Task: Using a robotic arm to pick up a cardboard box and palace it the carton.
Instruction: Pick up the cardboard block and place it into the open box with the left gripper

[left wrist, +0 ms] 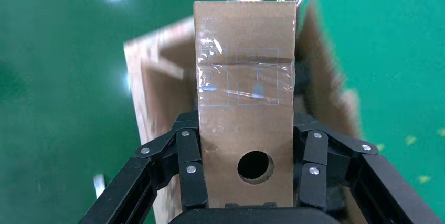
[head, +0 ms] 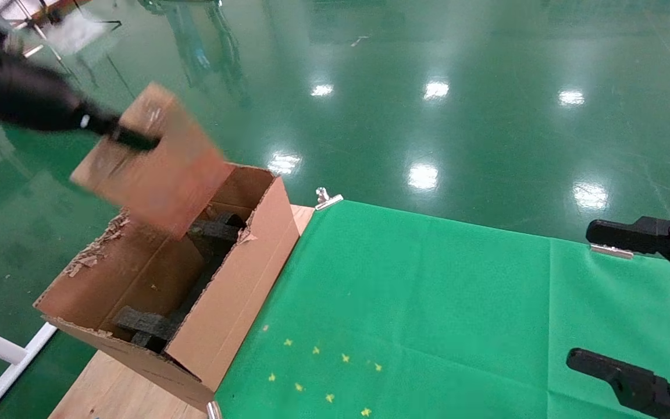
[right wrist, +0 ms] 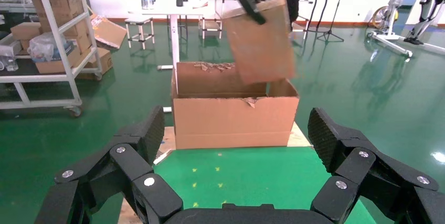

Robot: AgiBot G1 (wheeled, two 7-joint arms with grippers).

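Note:
The cardboard box point(head: 154, 163), small, brown and taped, hangs tilted above the far end of the carton point(head: 242, 279). My left gripper point(head: 131, 138) is shut on it. In the left wrist view the box point(left wrist: 244, 93) shows a round hole and sits between the fingers point(left wrist: 190, 156) of the left gripper point(left wrist: 246, 124), with the carton point(left wrist: 157, 93) blurred behind. The carton holds dark foam blocks point(head: 143, 323) and has ragged flaps. In the right wrist view the box point(right wrist: 260, 43) is above the carton point(right wrist: 233, 121). My right gripper point(head: 597, 297) is parked open at the right edge of the table.
A green cloth point(head: 428, 302) with yellow marks point(head: 317, 372) covers the table, held by metal clips point(head: 328, 199). Bare wood point(head: 108, 390) shows under the carton. Past the table is a shiny green floor; a shelving cart point(right wrist: 47, 35) with boxes stands far off.

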